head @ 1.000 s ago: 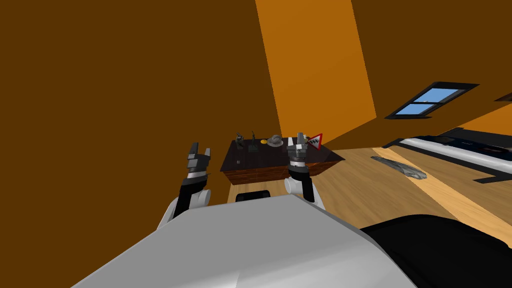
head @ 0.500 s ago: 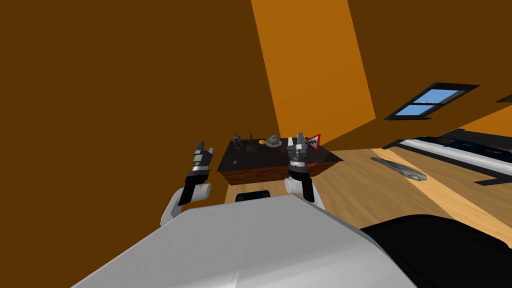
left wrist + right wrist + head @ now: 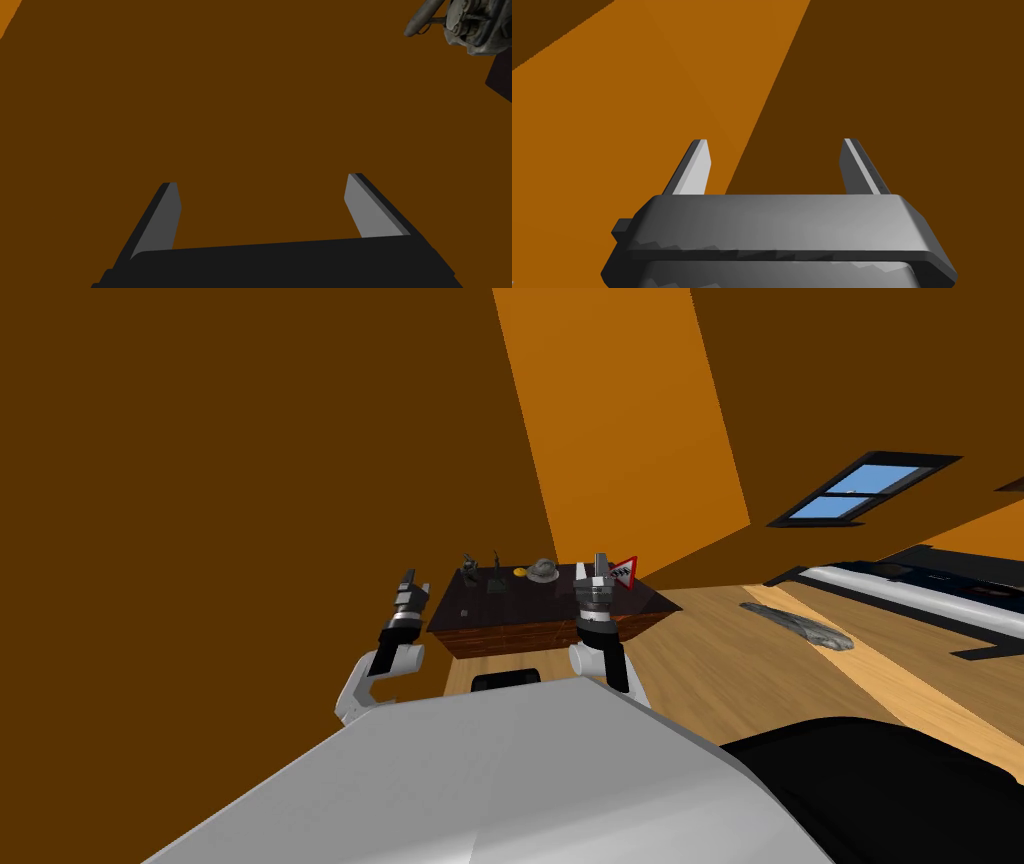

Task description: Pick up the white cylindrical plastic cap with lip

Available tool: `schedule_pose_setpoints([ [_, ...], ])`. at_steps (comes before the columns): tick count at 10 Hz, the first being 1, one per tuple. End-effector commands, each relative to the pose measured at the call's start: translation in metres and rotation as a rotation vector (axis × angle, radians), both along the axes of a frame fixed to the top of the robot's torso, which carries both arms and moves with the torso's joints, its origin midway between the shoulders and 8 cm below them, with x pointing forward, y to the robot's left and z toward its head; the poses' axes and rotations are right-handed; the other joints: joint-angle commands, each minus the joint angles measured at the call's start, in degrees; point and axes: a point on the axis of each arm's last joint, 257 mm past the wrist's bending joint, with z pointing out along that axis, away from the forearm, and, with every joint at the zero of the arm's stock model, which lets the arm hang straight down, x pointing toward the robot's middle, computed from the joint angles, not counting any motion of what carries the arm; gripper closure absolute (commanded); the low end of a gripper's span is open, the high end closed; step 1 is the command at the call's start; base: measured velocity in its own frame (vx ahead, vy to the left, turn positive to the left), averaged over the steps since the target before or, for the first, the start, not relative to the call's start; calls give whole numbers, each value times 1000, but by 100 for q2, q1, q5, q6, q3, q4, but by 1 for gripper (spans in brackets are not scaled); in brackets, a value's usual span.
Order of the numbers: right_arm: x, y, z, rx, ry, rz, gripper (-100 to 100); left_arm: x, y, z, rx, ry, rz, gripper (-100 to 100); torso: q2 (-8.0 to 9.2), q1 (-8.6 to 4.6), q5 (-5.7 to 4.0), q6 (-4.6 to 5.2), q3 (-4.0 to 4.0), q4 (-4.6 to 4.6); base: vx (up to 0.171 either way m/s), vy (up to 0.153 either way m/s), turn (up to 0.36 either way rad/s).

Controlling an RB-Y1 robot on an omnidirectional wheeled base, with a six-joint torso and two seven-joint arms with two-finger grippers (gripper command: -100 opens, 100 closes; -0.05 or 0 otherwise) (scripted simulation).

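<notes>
Faced a low bench (image 3: 540,604) with a dark glossy top and brick-patterned sides, standing on a wooden floor (image 3: 720,663) in front of a brown wall (image 3: 250,488). Found a row of small things along the bench's far edge, left to right: a grey figurine (image 3: 468,567), a thin dark upright piece (image 3: 495,574), a flat orange disc (image 3: 519,572), a grey brimmed hat, and a red-rimmed triangular sign (image 3: 624,572). Placed the cap near the front left corner of the bench, apart from both tools and too small to describe more closely. Held the left tool (image 3: 411,583) raised just off the bench's left end with nothing in it, its two blade fingers (image 3: 167,220) spread wide toward the brown wall. Caught the figurine again in the left wrist view (image 3: 470,22), well beyond the fingertips, beside a dark corner of the bench. Held the right tool (image 3: 598,560) upright over the right part of the bench, near the sign and right of the cap, likewise with nothing in it, its fingers (image 3: 697,170) wide apart and pointed at the wall. Noted farther right a long grey object (image 3: 800,624) lying on the floor and a dark-framed window (image 3: 860,488) showing blue sky.
</notes>
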Motion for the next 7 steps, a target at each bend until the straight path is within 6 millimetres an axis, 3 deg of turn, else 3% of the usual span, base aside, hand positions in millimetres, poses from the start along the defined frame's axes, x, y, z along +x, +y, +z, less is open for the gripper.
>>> schedule_pose_setpoints([
  [1, 0, 0, 0, 0, 0, 0, 0, 14, 8, -9, -19, 39, 14, -100, 0, 0, 0, 0, 0, 0, 1, -64, -4],
  [7, 0, 0, 0, 0, 0, 0, 0, 60, 38, -54, -109, 201, 79, -100, -2, 1, 0, -1, -1, -1, 9, -82, -14],
])
